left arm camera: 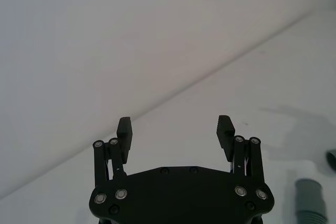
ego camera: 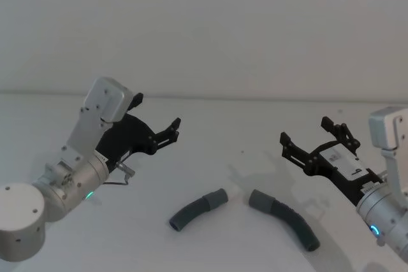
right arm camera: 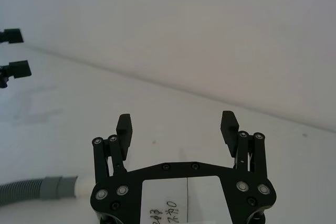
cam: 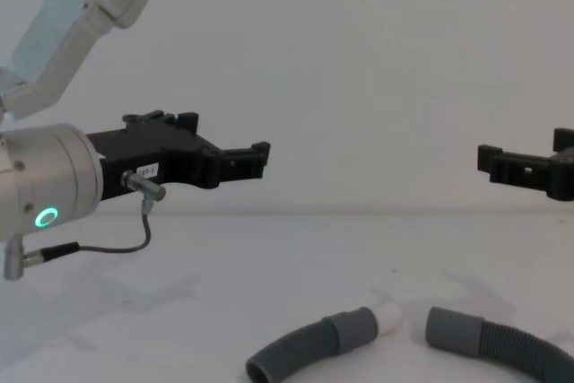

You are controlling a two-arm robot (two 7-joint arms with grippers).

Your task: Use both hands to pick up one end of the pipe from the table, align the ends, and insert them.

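Left hand [ego camera: 157, 111]: black plastic, two fingers apart, empty, at 9 o'clock.
Right hand [ego camera: 305, 130]: also apart, empty, at 3 o'clock.
Pipe [ego camera: 194, 211]: dark grey ribbed flexible hose on the white matte bench [ego camera: 210, 157], at 6 o'clock, cuffs unjoined.
Progress: nothing done; you must grasp, align, insert.

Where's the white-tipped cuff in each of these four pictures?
Head: cuff low, just right of centre.
Left wrist: picture's bottom-right corner; the white tip is hard to make out.
Right wrist: picture's lower left.
Chest: bottom, right of centre.
Shared landmark: table's far edge against the wall.
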